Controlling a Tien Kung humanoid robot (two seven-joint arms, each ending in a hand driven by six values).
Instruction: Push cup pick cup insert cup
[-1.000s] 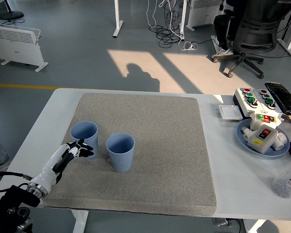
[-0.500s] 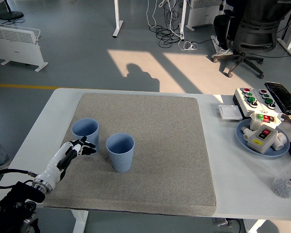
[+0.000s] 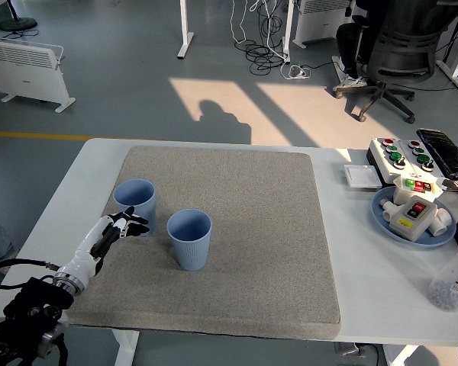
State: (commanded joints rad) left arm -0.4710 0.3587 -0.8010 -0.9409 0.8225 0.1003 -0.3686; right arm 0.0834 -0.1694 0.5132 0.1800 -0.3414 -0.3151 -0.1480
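Across the white counter [image 3: 351, 282] lies a grey felt mat [image 3: 244, 229] covering most of its left and middle, with broad bare mat toward the far edge and the right side. Two light-blue ribbed plastic cups stand upright and open near the mat's left edge: the left cup [image 3: 135, 202] and, just beside it and nearer the front edge, the right cup [image 3: 189, 239], a narrow gap between them. Reaching in from the near-left corner, the left hand [image 3: 120, 229] pushes against the left cup's near side, fingers loosely spread, gripping nothing. Along the counter's right edge sit a blue plate [image 3: 382, 217] of parts and a button box [image 3: 401, 156].
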